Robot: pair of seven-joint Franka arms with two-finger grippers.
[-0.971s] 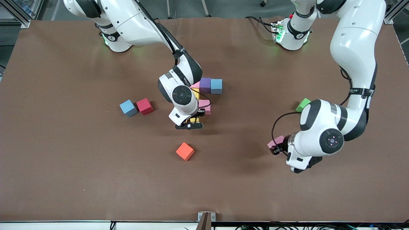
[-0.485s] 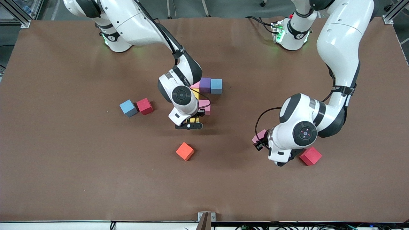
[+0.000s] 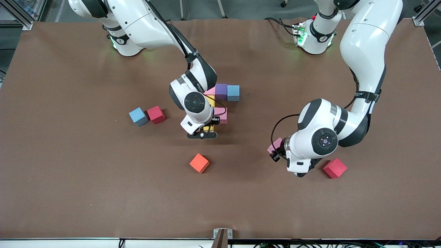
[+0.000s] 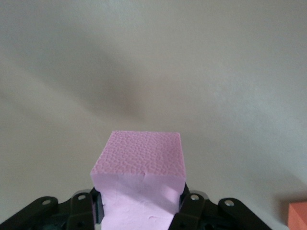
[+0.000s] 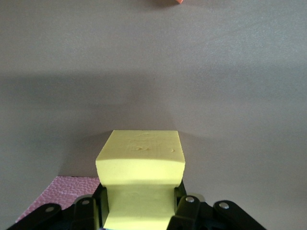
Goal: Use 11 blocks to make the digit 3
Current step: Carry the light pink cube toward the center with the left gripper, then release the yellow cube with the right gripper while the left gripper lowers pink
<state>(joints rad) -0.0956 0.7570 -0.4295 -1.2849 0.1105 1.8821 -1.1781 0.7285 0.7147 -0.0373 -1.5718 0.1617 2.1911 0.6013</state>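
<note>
My right gripper (image 3: 203, 133) is shut on a yellow block (image 5: 141, 158), low at the end of the block cluster nearer the camera, beside a pink block (image 3: 222, 115). The cluster also holds a pink block (image 3: 210, 91), a purple block (image 3: 221, 91), a blue block (image 3: 233, 93) and a sliver of a second yellow block (image 3: 211, 103); most of the digit 3 is hidden by the right arm. My left gripper (image 3: 275, 152) is shut on a pink block (image 4: 139, 160) over bare table toward the left arm's end. A red block (image 3: 334, 168) lies beside it.
A blue block (image 3: 138, 116) and a red block (image 3: 156, 114) touch each other toward the right arm's end. An orange cube (image 3: 199, 163) lies nearer the camera than the cluster. The brown table (image 3: 86, 186) is bare around it.
My left arm has swung toward the middle of the table with its pink block, uncovering the red block and hiding a green one. My right gripper has shifted only slightly.
</note>
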